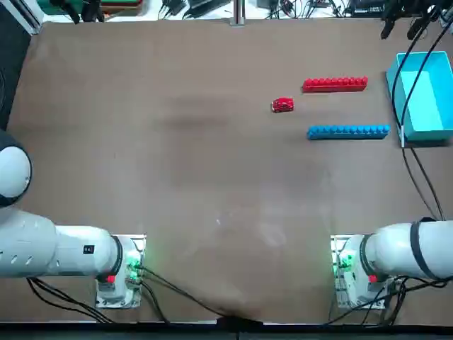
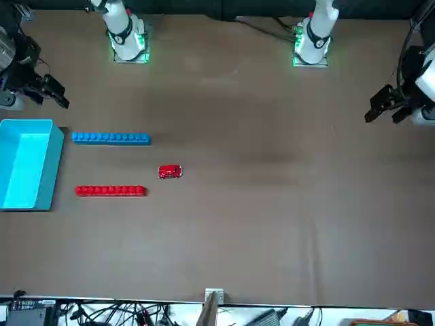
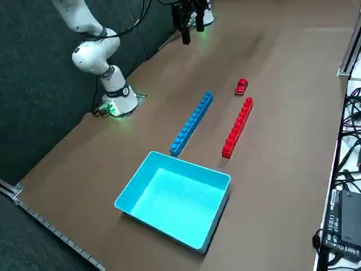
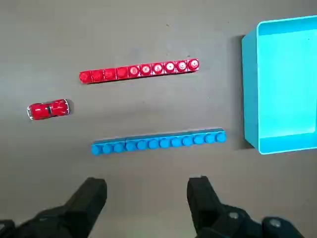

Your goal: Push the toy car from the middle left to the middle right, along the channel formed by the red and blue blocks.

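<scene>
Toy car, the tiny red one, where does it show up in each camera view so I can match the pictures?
Top view: the tiny red toy car sits right of centre, just left of the long red studded bar.
Front view: left of centre, just right of that bar.
Right side view: upper right, beyond the bar's far end.
Right wrist view: beside the bar's end, ahead of the open right gripper.
Shared landmark: the red bar.

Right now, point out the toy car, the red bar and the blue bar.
toy car [image 1: 282, 105]: top view, on its roof.
red bar [image 1: 335, 84]: top view, on the studs at mid-length.
blue bar [image 1: 348, 131]: top view, on the studs at mid-length.
</scene>
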Controlling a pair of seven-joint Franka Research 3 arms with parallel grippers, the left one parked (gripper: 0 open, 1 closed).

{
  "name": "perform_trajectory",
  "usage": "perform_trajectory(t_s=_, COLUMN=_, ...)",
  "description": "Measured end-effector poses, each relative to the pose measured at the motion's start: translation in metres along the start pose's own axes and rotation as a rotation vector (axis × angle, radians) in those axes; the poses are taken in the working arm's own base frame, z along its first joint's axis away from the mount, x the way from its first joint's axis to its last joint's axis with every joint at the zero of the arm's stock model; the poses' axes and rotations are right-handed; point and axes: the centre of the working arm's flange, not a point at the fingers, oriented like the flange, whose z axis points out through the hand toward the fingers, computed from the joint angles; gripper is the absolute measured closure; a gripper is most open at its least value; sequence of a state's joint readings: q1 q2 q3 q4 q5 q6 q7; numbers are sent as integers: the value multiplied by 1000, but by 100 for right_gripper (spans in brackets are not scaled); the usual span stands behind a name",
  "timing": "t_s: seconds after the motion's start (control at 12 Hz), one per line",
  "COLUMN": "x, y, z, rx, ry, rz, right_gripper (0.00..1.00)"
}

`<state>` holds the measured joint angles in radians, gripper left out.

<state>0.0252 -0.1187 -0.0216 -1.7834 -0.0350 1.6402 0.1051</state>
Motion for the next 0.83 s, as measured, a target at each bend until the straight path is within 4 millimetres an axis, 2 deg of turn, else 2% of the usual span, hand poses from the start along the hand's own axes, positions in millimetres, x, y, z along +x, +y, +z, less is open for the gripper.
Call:
perform_trajectory(t_s=0.58, x=2, y=-1, z=2, rx=1, ry=-2, rz=20, right_gripper=0)
perform_trajectory(t_s=0.83, x=11, y=-10, z=12, rx=2, ry=-15, rz=80, right_gripper=0)
